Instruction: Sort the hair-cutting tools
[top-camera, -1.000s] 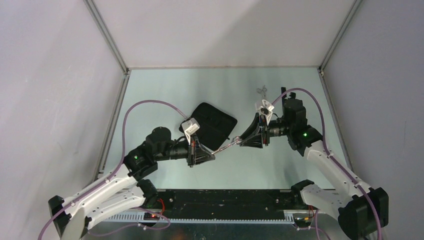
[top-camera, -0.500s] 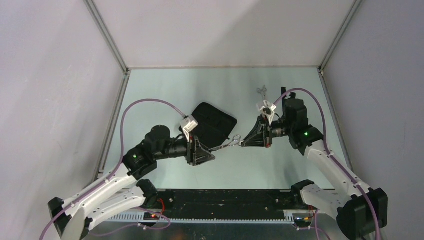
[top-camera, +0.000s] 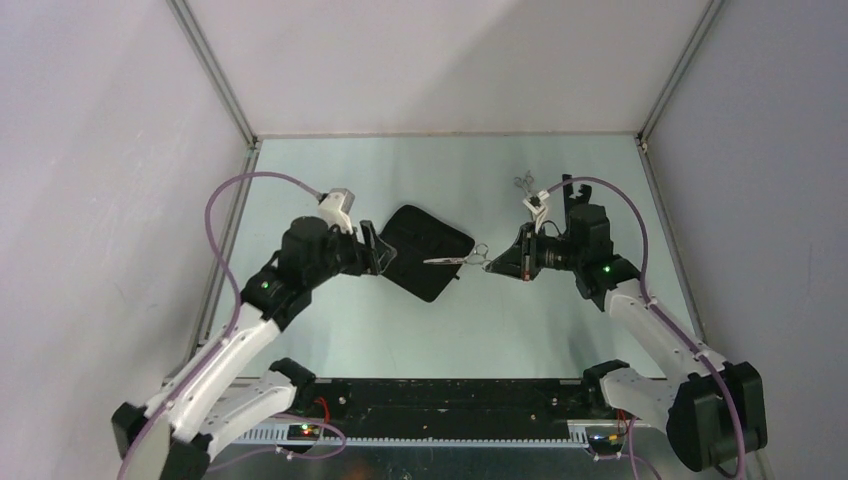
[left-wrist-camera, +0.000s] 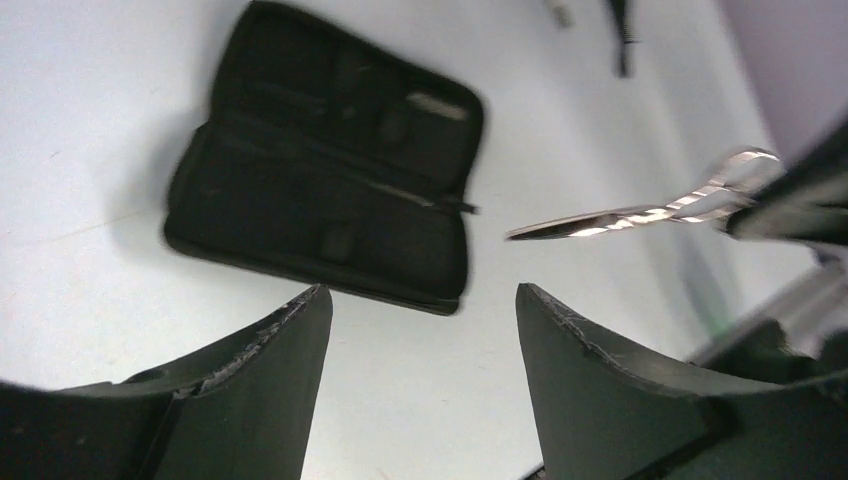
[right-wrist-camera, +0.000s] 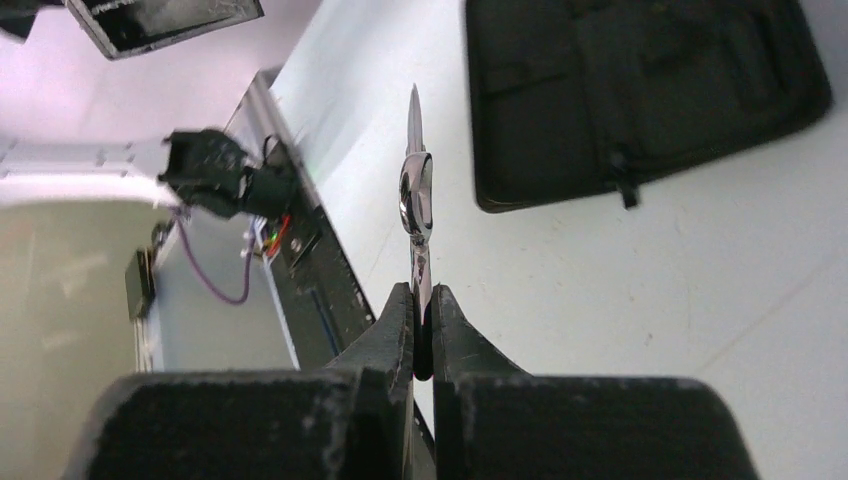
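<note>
A pair of silver scissors (top-camera: 455, 261) hangs in the air over the right edge of the black zip case (top-camera: 425, 250), tips pointing left. My right gripper (top-camera: 492, 263) is shut on its ring handle, and the right wrist view shows the scissors (right-wrist-camera: 415, 190) standing out from the pinched jaws of the right gripper (right-wrist-camera: 420, 296). My left gripper (top-camera: 377, 252) is open and holds nothing, at the case's left side. Its wrist view shows the open case (left-wrist-camera: 320, 190) and the held scissors (left-wrist-camera: 640, 212) beyond the left gripper (left-wrist-camera: 420, 305). Another pair of scissors (top-camera: 522, 182) and a black comb-like tool (top-camera: 566, 187) lie at the back right.
The case (right-wrist-camera: 640, 90) lies unzipped and flat in the middle of the pale green table (top-camera: 330, 180). Metal frame rails (top-camera: 232, 215) and grey walls border the table on the left, back and right. The arm bases (top-camera: 440, 400) stand along the near edge.
My left gripper opened, let go of the scissors' tips and drew back left to the case's left side. My right gripper shut on the handle and now carries the scissors alone.
</note>
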